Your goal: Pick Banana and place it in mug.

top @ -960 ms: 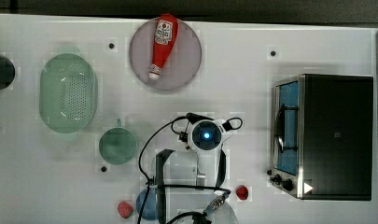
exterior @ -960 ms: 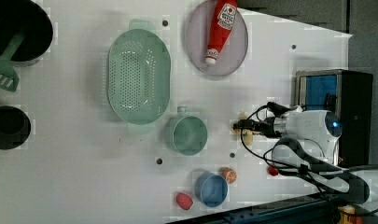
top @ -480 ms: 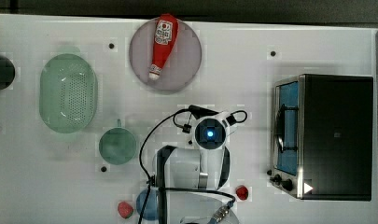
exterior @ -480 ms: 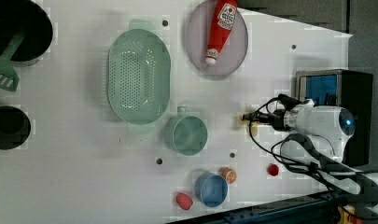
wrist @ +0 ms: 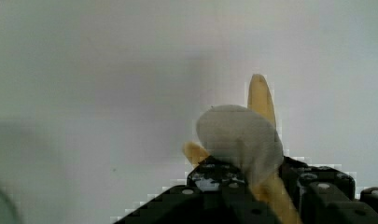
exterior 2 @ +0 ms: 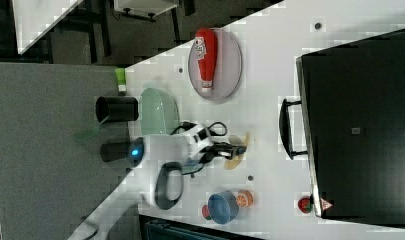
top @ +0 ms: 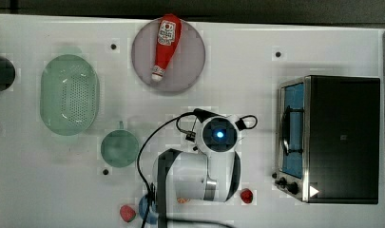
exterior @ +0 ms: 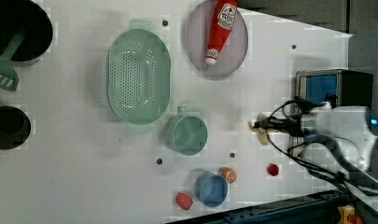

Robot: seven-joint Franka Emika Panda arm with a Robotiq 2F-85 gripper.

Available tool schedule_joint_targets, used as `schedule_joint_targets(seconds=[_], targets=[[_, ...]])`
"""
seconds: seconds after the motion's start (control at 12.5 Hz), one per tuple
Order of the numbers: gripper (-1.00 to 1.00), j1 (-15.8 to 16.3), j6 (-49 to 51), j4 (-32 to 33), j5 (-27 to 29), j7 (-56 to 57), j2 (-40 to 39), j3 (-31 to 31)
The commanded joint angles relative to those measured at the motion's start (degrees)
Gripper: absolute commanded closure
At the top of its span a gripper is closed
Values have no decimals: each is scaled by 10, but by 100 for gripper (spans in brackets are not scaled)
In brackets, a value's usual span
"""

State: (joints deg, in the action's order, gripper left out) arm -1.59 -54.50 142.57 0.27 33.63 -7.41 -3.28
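The yellow banana is held in my gripper above the white table, between the mug and the toaster oven. In the left view my gripper is raised off the table with it. In the wrist view the banana runs between the black finger bases, with a pale pad pressed against it, so the jaws stand shut on the fruit. In the right view the banana curves under the dark fingers. The small teal mug stands upright and empty, to the top view's left of the arm.
A pale-green colander sits beyond the mug. A grey plate carries a ketchup bottle. The toaster oven stands at the top view's right. A blue bowl, an orange and small red fruits lie near the front edge.
The arm has risen from the table with the banana. The jaws have closed from wide open onto the fruit.
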Motion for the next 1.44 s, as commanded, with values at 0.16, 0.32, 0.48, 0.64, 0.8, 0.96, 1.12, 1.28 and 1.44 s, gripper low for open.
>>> schedule_joint_targets(seconds=[0.16, 0.32, 0.48, 0.64, 0.8, 0.96, 1.12, 1.28, 1.44], targets=[[46, 3, 129, -41, -5, 11, 151, 9], [45, 3, 227, -70, -5, 0, 200, 11], [45, 4, 292, -98, -5, -9, 234, 19], [46, 8, 323, -111, -5, -26, 254, 45], [45, 15, 324, -118, -5, -93, 260, 86], [45, 24, 324, -119, 0, -166, 259, 134], [46, 29, 323, -120, 30, -247, 257, 181], [46, 31, 323, -119, 63, -311, 247, 227], [45, 32, 311, -119, 72, -379, 224, 268]])
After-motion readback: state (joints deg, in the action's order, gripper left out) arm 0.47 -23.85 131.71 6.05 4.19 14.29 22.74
